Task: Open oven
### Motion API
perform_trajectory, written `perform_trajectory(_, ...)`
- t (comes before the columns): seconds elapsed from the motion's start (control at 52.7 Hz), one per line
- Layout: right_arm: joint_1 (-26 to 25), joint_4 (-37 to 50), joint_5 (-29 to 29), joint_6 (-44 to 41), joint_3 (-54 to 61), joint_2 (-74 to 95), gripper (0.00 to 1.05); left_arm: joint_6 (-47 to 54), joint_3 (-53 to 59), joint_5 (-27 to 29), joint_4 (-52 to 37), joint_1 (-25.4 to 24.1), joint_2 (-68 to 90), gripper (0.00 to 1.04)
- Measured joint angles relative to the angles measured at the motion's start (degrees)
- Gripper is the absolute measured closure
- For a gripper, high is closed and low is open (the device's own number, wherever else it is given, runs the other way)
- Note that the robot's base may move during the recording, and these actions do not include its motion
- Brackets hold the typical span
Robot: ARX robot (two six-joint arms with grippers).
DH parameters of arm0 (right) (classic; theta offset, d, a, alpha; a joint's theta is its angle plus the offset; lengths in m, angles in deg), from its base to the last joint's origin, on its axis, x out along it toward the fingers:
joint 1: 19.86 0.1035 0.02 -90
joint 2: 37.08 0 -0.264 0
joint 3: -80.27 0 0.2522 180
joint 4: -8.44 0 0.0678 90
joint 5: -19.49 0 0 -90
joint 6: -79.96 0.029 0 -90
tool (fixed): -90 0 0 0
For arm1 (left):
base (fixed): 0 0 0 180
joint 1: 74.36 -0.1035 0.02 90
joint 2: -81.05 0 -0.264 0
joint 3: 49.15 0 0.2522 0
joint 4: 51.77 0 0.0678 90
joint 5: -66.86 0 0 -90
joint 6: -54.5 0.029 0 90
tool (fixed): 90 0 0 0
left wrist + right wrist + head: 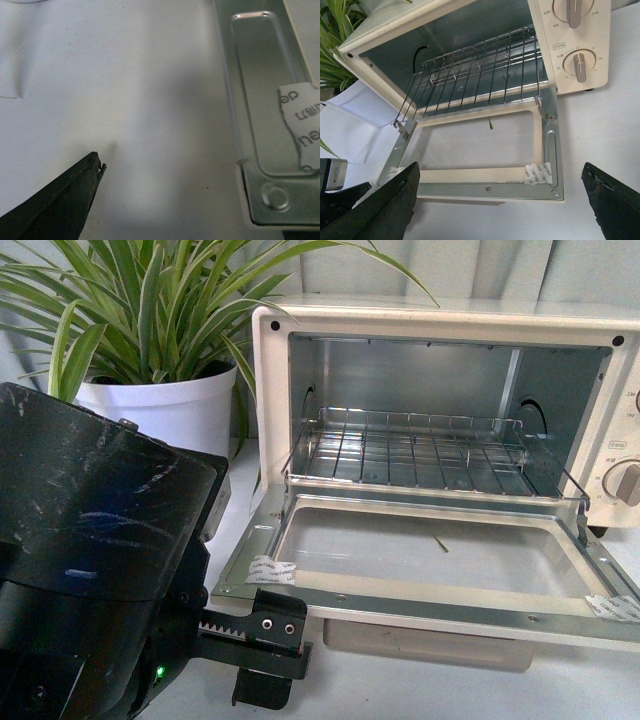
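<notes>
Oven (440,330) sits on table (400,690) beside plant (140,300), door (430,605) dropped flat, left gripper (268,665) just off its near-left corner, opening unclear, right gripper (500,170) spread wide facing the oven.

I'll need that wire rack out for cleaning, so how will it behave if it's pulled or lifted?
The wire rack is thin metal rods in an open grid, so probably stiff and fairly light. Side hooks seem to link it to the lowered door, so it would likely catch rather than lift free.
</notes>
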Motion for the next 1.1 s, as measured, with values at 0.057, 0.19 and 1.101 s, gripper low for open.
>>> perform_trajectory(0.057,0.0,-0.63,-0.48,-0.28,0.0,0.0,0.09,1.77,0.31,0.31,-0.68,0.33,-0.17,0.07)
perform_trajectory(0.19,-0.07,-2.32,-1.7,-1.36,0.0,0.0,0.09,6.4,2.25,0.74,-2.73,1.51,-2.49,0.07)
perform_trajectory(1.101,-0.22,-20.13,-7.65,-3.08,0.66,-23.15,0.09,12.0,25.18,-3.1,13.0,0.28,-59.01,0.07)
